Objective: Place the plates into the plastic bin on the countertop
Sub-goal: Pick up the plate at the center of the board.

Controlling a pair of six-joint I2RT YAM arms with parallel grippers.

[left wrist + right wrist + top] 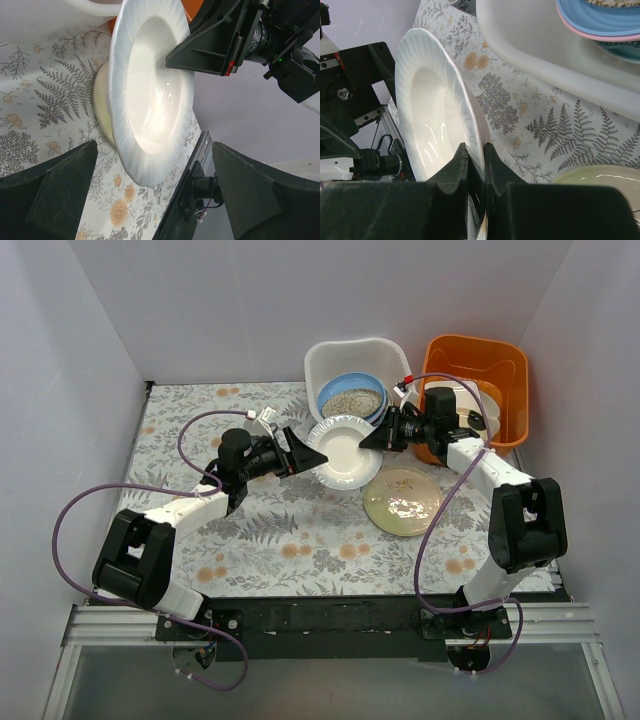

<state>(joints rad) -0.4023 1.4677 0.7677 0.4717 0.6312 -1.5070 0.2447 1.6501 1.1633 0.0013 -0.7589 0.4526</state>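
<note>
A pearly white ribbed plate hangs tilted above the countertop. My right gripper is shut on its right rim; the right wrist view shows both fingers pinching the rim of the plate. My left gripper is open at the plate's left edge and does not touch it. In the left wrist view the plate stands ahead of my wide-open gripper. The white plastic bin holds stacked plates, a speckled beige one on a blue one. A cream-green plate lies on the countertop.
An orange tub with a white dish inside stands right of the bin, behind my right arm. White walls enclose the countertop on three sides. The black base rail runs along the near edge.
</note>
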